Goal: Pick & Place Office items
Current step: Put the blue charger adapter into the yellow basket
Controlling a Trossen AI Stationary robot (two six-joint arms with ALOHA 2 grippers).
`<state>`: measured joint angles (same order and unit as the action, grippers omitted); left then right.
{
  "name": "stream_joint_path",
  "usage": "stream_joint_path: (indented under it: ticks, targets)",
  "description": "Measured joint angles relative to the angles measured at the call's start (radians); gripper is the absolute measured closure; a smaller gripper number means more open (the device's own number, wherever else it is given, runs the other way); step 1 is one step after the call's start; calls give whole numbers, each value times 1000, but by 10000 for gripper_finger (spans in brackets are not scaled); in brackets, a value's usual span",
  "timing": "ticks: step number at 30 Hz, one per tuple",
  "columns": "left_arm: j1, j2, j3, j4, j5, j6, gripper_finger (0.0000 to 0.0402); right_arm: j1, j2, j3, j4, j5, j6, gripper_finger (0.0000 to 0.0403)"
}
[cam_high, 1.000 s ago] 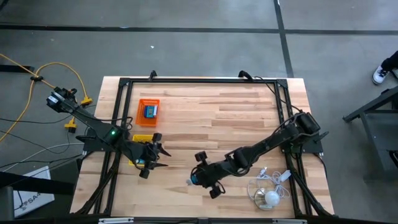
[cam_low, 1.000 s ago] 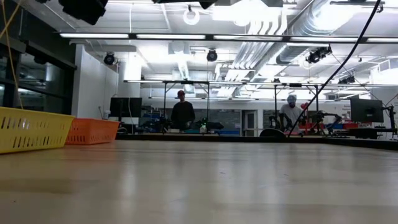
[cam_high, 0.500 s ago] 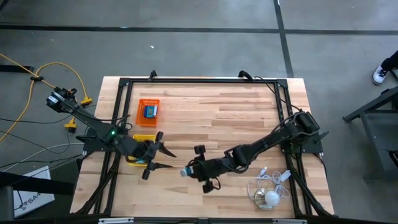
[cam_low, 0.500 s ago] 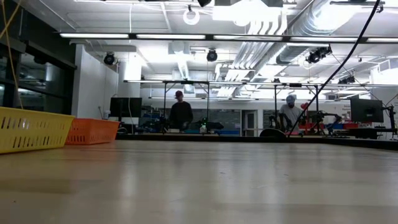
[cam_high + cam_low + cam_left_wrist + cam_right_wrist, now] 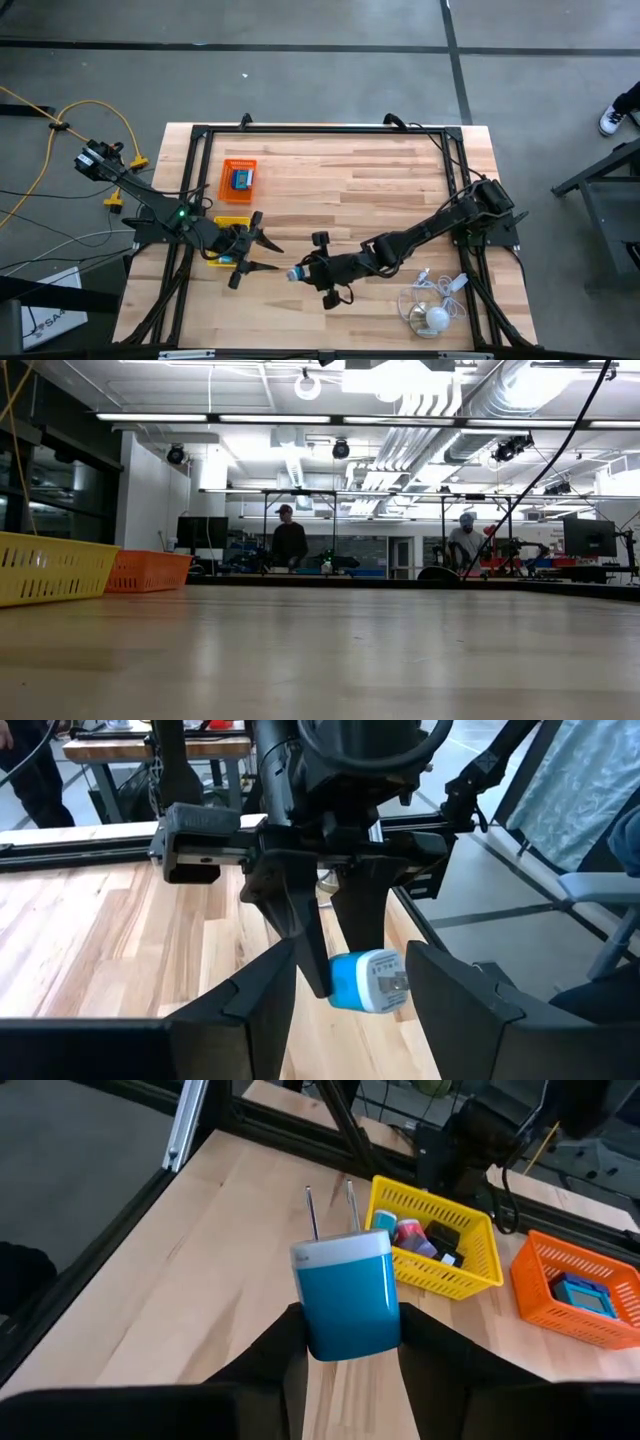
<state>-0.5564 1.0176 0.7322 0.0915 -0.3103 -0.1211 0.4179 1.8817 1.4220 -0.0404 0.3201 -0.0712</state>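
Right wrist view: right gripper (image 5: 345, 1342) clamps blue charger (image 5: 345, 1302); its label seems unreadable; left gripper (image 5: 268, 257) spread.

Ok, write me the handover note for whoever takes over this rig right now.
Right gripper: shut on the blue-and-white plug-in charger block, carried mid-table, prongs pointing toward the left arm.
Left gripper: open, empty, beside the yellow mesh basket, facing the charger.
Done: several small items lie in the yellow basket; a blue item sits in the orange mesh basket.
Left: the charger still needs placing, possibly by handover.
Not part of the job: white cable bundle.
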Motion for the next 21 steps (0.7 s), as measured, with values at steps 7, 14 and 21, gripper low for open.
stream_joint_path:
  ticks: [7, 14, 21]
  targets:
    - [0, 0, 0, 13, 0, 0, 219, 0, 1, 0, 62, 8, 0, 285]
    - [0, 0, 0, 14, -1, 61, 219, 0, 1, 0, 147, 75, -1, 286]
    - [0, 0, 0, 15, -5, 62, 219, 0, 1, 0, 150, 104, 23, 288]
